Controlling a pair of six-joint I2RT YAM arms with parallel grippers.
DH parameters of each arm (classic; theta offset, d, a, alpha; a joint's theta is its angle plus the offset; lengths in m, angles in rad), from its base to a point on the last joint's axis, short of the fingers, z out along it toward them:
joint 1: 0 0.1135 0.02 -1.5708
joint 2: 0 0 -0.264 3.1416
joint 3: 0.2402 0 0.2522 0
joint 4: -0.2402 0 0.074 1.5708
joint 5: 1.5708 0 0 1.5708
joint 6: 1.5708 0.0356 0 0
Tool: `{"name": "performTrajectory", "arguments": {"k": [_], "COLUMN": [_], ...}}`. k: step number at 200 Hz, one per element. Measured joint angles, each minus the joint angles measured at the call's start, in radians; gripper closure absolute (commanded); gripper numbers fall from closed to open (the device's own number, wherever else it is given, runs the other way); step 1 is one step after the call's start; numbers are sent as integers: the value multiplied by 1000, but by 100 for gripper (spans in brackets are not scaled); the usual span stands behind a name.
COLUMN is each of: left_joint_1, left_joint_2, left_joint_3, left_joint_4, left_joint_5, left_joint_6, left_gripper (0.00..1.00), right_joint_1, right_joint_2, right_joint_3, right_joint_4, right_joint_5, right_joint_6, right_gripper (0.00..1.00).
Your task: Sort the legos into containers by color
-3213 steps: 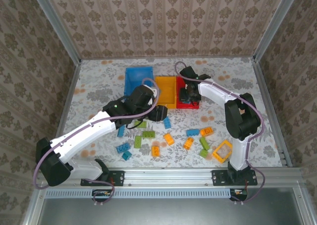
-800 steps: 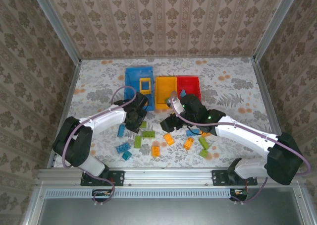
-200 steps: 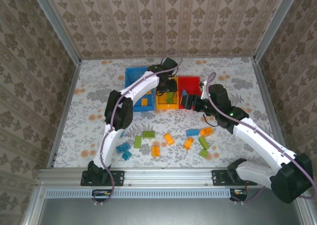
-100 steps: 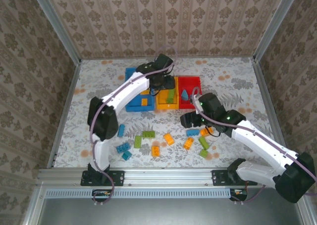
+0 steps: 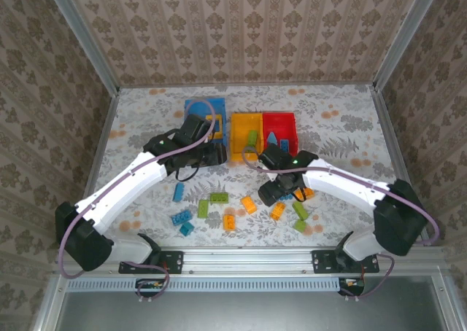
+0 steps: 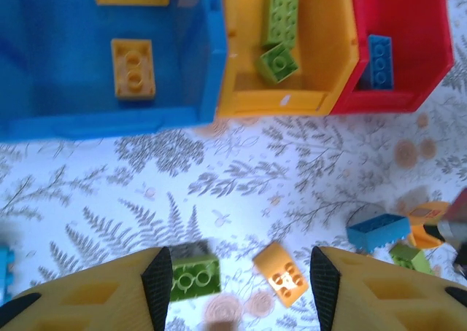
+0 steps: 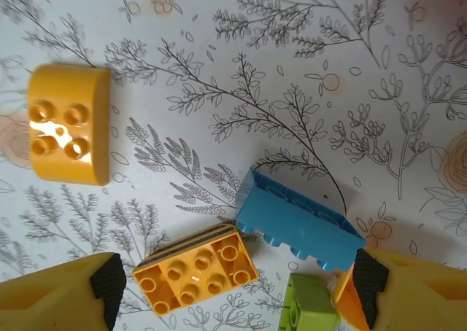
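right gripper (image 7: 235, 281) spread, empty, over blue brick (image 7: 299, 225) on table (image 7: 219, 54) in front of red bin (image 5: 288, 127) | left gripper (image 6: 241, 280) parted, empty, left of red bin | risk: orange brick (image 7: 197, 269), lime brick (image 7: 310, 309) crowd blue one; closing could snag them

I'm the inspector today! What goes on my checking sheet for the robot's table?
Surface: flowery table, no spills seen.
Job's things: blue bin holds orange bricks; yellow bin holds two green bricks; red bin holds a blue brick; about a dozen loose bricks lie on the table.
Clutter: nothing seen.
Grippers: left gripper open, empty, above the table; right gripper open, low over loose bricks.
Cables: cables run along both arms.
Surroundings: wallpapered walls; metal rail in front.
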Motion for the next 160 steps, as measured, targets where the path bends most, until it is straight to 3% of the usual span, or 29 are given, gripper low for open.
{"name": "performTrajectory", "arguments": {"k": [94, 160], "left_joint_1": [7, 7], "left_joint_2": [-40, -40], "left_joint_3": [-25, -25], "left_joint_4": [4, 11], "left_joint_5": [13, 23], "left_joint_6": [-16, -30], "left_gripper": [45, 45], "right_joint_1": [9, -18], "right_joint_2": [267, 364], "right_joint_3": [130, 165], "right_joint_4": [-157, -156], "right_joint_5": [136, 152], "right_joint_6": [-36, -39], "right_gripper": [14, 25]}}
